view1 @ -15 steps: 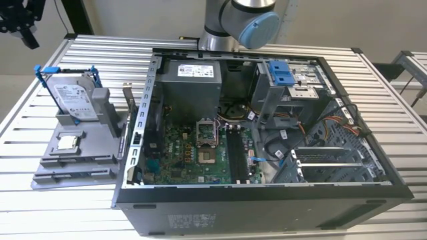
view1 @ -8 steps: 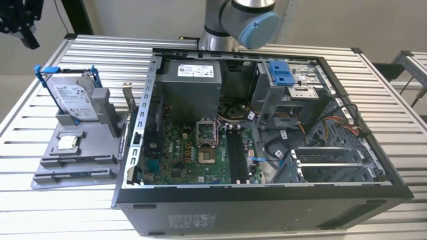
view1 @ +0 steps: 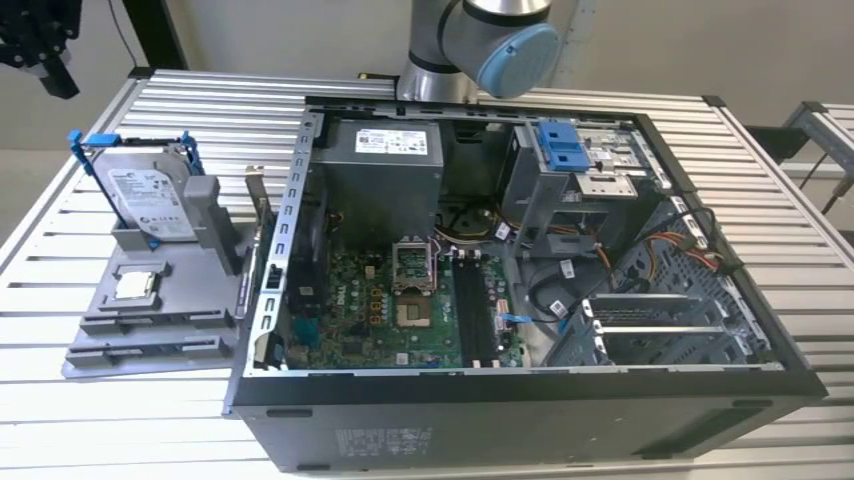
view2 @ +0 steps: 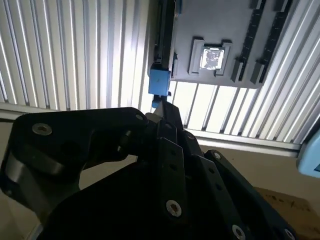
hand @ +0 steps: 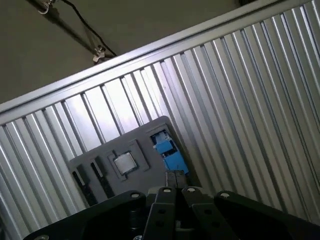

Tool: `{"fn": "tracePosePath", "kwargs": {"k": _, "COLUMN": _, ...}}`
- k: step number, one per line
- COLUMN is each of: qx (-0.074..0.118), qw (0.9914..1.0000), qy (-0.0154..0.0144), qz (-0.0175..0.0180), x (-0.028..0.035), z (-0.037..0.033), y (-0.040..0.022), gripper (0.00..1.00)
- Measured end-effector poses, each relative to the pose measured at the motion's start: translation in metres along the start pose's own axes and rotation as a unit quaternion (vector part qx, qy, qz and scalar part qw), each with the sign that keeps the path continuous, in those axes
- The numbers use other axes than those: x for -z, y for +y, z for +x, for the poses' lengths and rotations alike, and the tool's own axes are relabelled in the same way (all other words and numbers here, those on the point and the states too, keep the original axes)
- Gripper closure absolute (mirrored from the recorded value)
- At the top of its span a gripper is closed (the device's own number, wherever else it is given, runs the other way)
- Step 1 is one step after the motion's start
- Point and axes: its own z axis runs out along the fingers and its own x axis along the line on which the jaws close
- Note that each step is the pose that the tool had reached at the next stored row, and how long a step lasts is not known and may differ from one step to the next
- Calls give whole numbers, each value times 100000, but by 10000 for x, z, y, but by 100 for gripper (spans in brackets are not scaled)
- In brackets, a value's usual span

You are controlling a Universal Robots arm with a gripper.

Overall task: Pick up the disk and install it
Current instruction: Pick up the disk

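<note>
The disk [view1: 138,196], a silver-grey drive with a white label in a blue bracket, stands on edge in a grey holder [view1: 160,300] at the exterior view's left. Both wrist views look down on its blue bracket end [view2: 160,82] [hand: 168,151]. My gripper [view1: 56,80] hangs high above the table's far left corner, well apart from the disk. Its black fingers [view2: 161,106] [hand: 175,176] meet at the tips with nothing between them.
An open computer case [view1: 307,200] lies on the slatted metal table [view1: 160,110], with a motherboard [view1: 400,300] and a drive bay with a blue tab [view1: 567,146] inside. A small square silver chip [view1: 134,285] [view2: 212,57] [hand: 125,163] sits in the holder.
</note>
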Motion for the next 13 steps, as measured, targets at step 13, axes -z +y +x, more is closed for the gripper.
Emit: {"fn": "tracePosePath", "kwargs": {"k": 13, "qx": 11811, "qw": 99300, "qy": 58, "qz": 213, "x": -15, "z": 0, "y": 0, "gripper": 100}}
